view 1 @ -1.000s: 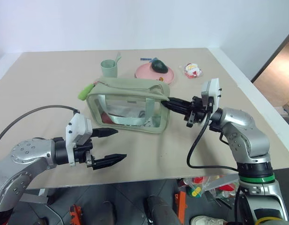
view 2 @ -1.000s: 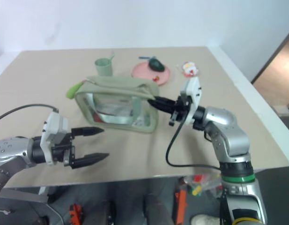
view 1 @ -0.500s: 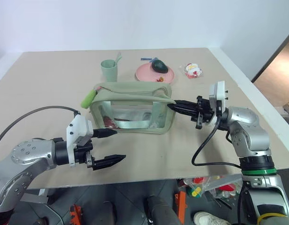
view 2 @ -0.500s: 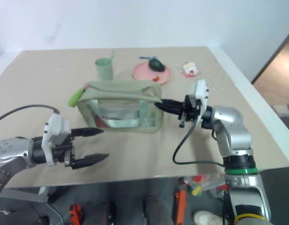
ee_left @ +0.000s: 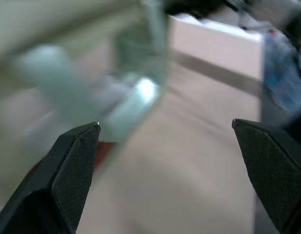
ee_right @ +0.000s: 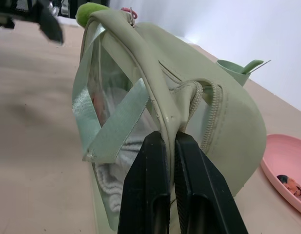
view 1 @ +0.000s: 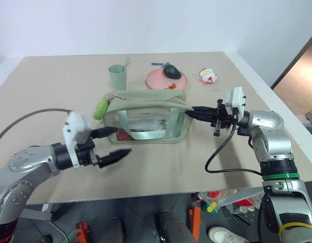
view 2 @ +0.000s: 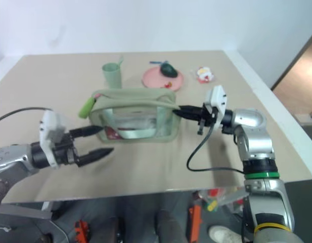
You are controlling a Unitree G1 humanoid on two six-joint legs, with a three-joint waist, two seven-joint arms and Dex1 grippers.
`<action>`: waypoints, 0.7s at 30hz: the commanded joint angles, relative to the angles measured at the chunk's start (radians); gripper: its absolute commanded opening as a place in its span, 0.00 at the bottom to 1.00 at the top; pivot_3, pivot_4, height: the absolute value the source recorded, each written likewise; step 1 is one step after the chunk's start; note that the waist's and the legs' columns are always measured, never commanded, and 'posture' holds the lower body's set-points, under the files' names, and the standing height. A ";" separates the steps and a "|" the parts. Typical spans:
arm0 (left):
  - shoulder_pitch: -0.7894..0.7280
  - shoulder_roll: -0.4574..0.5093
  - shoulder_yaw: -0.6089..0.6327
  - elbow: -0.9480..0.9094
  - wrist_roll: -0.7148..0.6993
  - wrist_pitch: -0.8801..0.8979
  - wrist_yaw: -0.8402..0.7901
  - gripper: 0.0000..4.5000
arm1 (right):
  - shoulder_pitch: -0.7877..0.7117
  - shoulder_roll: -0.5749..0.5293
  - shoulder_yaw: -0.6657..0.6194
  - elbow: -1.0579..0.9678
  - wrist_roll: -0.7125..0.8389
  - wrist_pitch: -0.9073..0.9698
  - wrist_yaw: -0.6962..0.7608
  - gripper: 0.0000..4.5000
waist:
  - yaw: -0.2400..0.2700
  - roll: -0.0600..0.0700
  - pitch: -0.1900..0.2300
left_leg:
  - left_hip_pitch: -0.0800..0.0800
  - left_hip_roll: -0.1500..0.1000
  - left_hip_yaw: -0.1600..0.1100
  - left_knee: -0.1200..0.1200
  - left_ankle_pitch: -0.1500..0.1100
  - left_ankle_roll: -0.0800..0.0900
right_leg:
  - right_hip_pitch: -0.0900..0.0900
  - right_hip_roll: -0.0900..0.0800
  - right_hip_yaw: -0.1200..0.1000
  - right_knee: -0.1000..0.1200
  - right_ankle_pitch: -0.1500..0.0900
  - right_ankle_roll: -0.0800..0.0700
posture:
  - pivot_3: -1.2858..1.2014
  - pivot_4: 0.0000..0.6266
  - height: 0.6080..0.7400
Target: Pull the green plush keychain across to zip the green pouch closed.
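Pinching the end seam of the green pouch [view 1: 145, 115], the right hand [view 1: 193, 110] is clamped shut on the fabric — most likely anchoring the bag so the zipper has something to pull against. The green plush keychain [view 1: 100, 109] hangs at the pouch's opposite end, zipper not yet run across. The left hand [view 1: 118, 143] hovers spread wide and empty over the counter [view 1: 54, 91], just in front of the pouch near that end — probably lining up on the keychain.

Silver metal arms with screw-dotted joints end in white camera blocks and black-fingered claws: left claw [view 1: 111, 142], right claw [view 1: 192, 111]; black cables loop alongside
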 commanded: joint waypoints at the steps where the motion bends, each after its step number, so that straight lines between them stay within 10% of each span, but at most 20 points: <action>1: 0.047 -0.011 0.164 -0.012 -0.165 0.065 0.128 1.00 | -0.004 -0.004 -0.005 -0.034 -0.016 -0.011 -0.022 0.01 | 0.000 0.000 0.000 | 0.000 0.000 0.000 0.000 0.000 0.000 | 0.000 0.000 0.000 0.000 0.000 0.000 | 0.52 0.24 1.00; 15: -0.009 -0.029 0.153 0.117 0.032 -0.114 0.136 1.00 | -0.029 0.003 0.001 -0.027 -0.031 -0.019 -0.033 0.01 | 0.001 0.000 0.000 | 0.001 -0.001 0.001 0.001 0.002 -0.002 | 0.001 0.000 0.001 0.000 0.000 -0.005 | 0.52 0.24 1.00; 21: -0.055 -0.037 0.064 0.178 0.132 -0.183 0.063 0.54 | -0.014 -0.003 0.000 -0.051 -0.031 -0.015 -0.041 0.00 | 0.001 0.000 0.000 | 0.000 -0.001 0.001 0.001 0.002 -0.002 | 0.000 0.000 0.001 0.000 0.002 -0.001 | 0.52 0.24 1.00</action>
